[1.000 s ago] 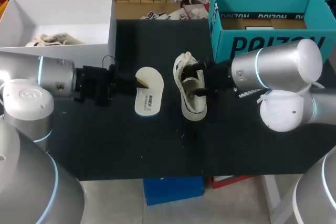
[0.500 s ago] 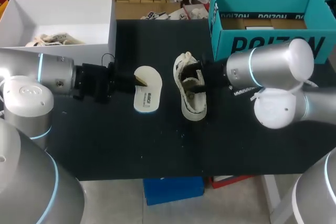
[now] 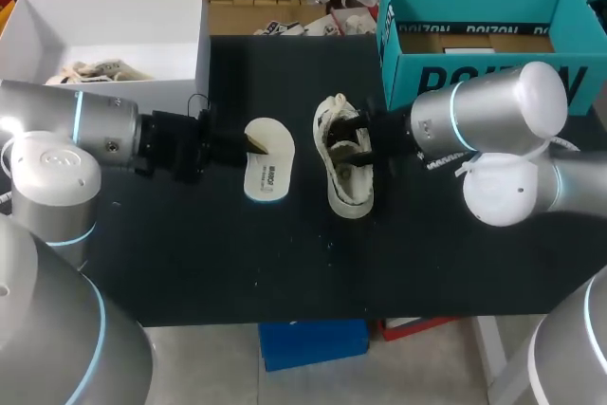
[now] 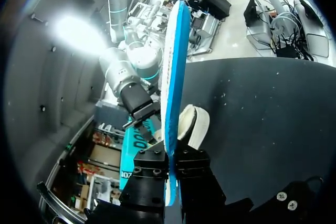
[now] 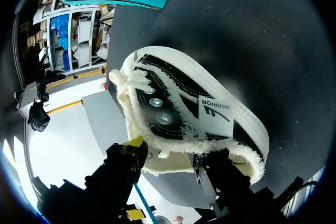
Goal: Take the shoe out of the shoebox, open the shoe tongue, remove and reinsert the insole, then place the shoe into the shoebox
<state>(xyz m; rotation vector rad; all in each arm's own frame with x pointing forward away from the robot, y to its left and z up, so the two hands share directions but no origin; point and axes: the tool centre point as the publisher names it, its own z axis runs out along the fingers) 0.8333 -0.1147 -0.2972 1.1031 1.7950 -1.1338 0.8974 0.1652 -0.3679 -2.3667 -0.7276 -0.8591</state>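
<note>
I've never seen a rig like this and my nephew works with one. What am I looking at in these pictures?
Two robot arms work at a black table. The head view looks down from above and behind; each round one comes from a camera on an arm's wrist. On the table stand a white box and a teal shoebox. The left pincer is shut on an insole, seen edge-on in its own wrist picture. The right pincer is at the shoe; whether it grips is unclear.

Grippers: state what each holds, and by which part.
Left gripper pinches the insole by its edge; right gripper clamps the shoe at its opening rim.
</note>
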